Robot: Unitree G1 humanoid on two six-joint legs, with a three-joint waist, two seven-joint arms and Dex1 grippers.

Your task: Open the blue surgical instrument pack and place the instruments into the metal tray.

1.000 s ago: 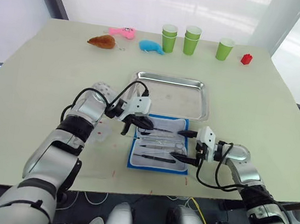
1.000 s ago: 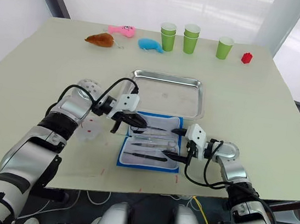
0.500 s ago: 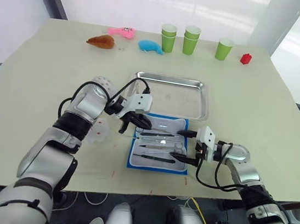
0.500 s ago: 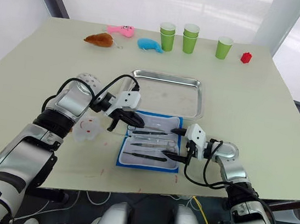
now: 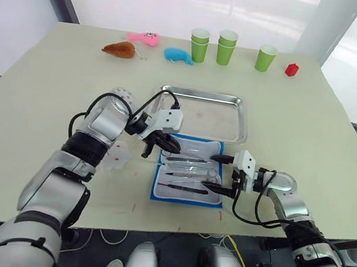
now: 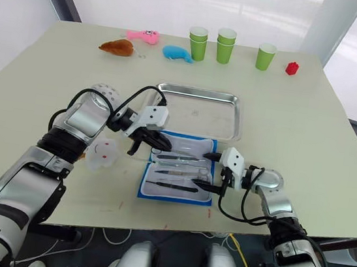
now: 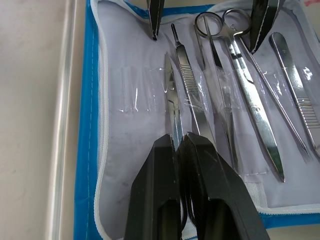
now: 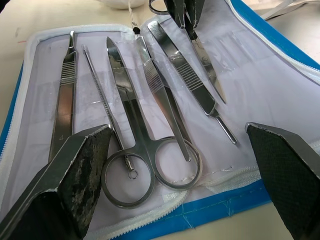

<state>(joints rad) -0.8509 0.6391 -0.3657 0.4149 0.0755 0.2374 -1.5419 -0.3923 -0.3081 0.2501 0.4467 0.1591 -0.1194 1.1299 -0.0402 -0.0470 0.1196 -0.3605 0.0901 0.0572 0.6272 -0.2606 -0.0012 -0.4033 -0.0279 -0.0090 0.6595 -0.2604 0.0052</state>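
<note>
The blue surgical instrument pack (image 5: 186, 201) lies open on the table, just in front of the metal tray (image 5: 203, 94), whose bottom is bare. Several silver instruments (image 5: 190, 171) rest in the clear pockets of its whitish lining, among them ring-handled scissors (image 8: 150, 150). At the pack's far left corner my left gripper (image 5: 163, 145) is shut on a thin silver instrument (image 7: 171, 100), which still lies on the lining. My right gripper (image 5: 218, 175) stands open at the pack's right edge, one finger over each half of the pack, holding nothing.
Along the table's far edge stand green cups (image 5: 200, 45) (image 5: 227, 46) (image 5: 266, 57), a red block (image 5: 292, 70), a blue plush (image 5: 179, 56), a pink toy (image 5: 145, 37) and a brown toy (image 5: 121, 49). A small white round object (image 5: 118, 155) lies beside my left forearm.
My left arm has risen a little. The left gripper stays at the pack's far left corner. The right arm has not moved.
</note>
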